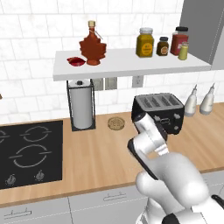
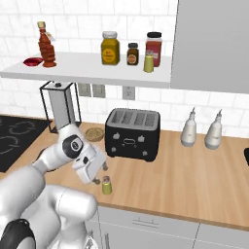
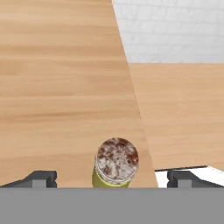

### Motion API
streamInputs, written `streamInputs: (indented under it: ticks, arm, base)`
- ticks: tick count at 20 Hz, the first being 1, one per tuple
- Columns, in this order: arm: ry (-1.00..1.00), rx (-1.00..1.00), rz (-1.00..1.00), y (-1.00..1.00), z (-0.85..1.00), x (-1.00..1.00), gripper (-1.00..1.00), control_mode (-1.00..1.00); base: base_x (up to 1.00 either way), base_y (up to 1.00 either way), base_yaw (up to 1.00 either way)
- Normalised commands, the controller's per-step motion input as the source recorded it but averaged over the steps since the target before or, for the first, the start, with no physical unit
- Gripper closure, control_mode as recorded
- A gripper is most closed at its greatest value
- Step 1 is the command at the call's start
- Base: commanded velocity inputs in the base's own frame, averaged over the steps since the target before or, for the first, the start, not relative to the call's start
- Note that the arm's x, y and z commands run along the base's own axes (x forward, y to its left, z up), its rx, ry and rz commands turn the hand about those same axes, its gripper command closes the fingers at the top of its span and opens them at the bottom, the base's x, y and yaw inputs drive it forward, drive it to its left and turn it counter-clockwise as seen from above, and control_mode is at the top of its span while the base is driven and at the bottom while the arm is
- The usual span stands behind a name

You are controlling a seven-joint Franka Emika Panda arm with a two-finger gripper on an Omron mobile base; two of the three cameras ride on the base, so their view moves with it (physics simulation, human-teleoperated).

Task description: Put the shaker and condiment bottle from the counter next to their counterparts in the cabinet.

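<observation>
Tool (image 2: 100, 171) of the white robot arm, its two dark fingers spread wide with nothing between them, hangs low just beside a tiny yellow-green cylindrical shaker with a pale speckled cap (image 2: 106, 185). That shaker stands upright on the pale wooden surface (image 2: 185, 180), in front of the black four-slot toaster (image 2: 132, 133) and close to the surface's front edge. Looking along the hand, the shaker (image 3: 114, 163) sits between the two fingertips (image 3: 41, 178), apart from both.

Above the toaster runs a long white wall shelf (image 1: 131, 63). On it, left of the toaster, stands a red-brown glassy bottle shaped like a maple leaf (image 1: 92, 44), with a small flat red packet (image 1: 75, 61) just beside it. Further along the shelf, above the toaster, are a mustard-yellow jar (image 1: 145, 42), a small dark jar (image 1: 162, 46), a red jar with a dark lid (image 1: 179, 40) and a second yellow-green shaker (image 1: 183, 51).

The shaker on the surface looks light, rigid and smooth, and being so small it could tip or squirt free easily. The safest hold is probably across the straight body just below the cap, squeezed gently and squarely.
</observation>
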Motion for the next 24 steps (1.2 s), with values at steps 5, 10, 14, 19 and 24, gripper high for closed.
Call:
streamInputs:
  ticks: [5,10,14,19,24]
  arm:
    - [0.00,0.01,-0.06,-0.23,-0.32,-0.14,-1.00,-1.00]
    - [0.01,0.02,-0.07,-0.17,-0.36,-0.09,-1.00,-1.00]
    - [0.04,0.00,-0.05,-0.01,-0.55,-0.04,1.00,-1.00]
    - [0.06,0.05,-0.05,-0.11,-0.22,-0.01,1.00,-1.00]
    - [0.05,0.00,-0.03,-0.04,-0.17,0.00,1.00,-1.00]
  base:
    - [0.00,0.00,0.00]
    - [0.00,0.00,0.00]
    - [0.00,0.00,0.00]
    - [0.00,0.00,0.00]
    - [0.00,0.00,0.00]
